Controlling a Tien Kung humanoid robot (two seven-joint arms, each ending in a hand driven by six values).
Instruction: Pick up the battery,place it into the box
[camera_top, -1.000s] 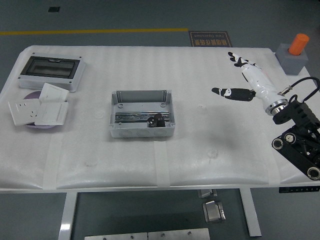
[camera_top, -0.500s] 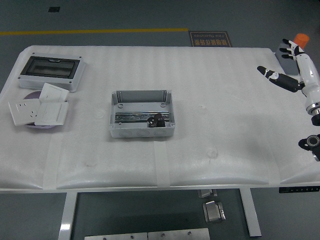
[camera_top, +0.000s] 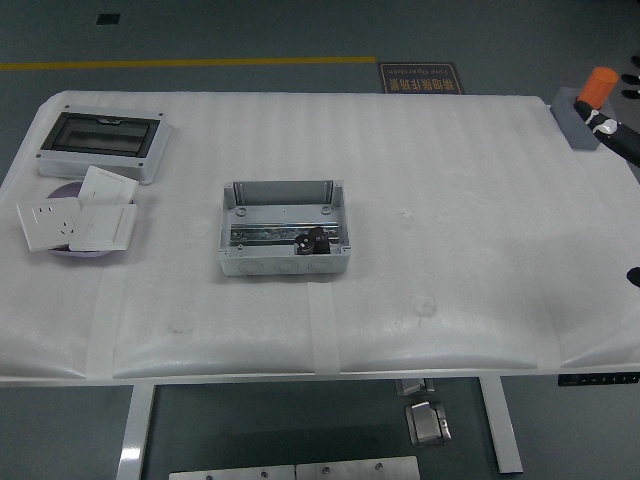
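The right hand (camera_top: 618, 134) shows only as a sliver at the picture's right edge, beside the grey block with the orange cylinder (camera_top: 601, 87); whether its fingers are spread or curled cannot be told. Well away from that hand, toward the middle of the white table (camera_top: 450, 250), the open grey box (camera_top: 285, 230) holds a small dark object on its metal rail. Farther off sit a clear-lidded enclosure (camera_top: 100, 143) and white wall sockets (camera_top: 75, 218).
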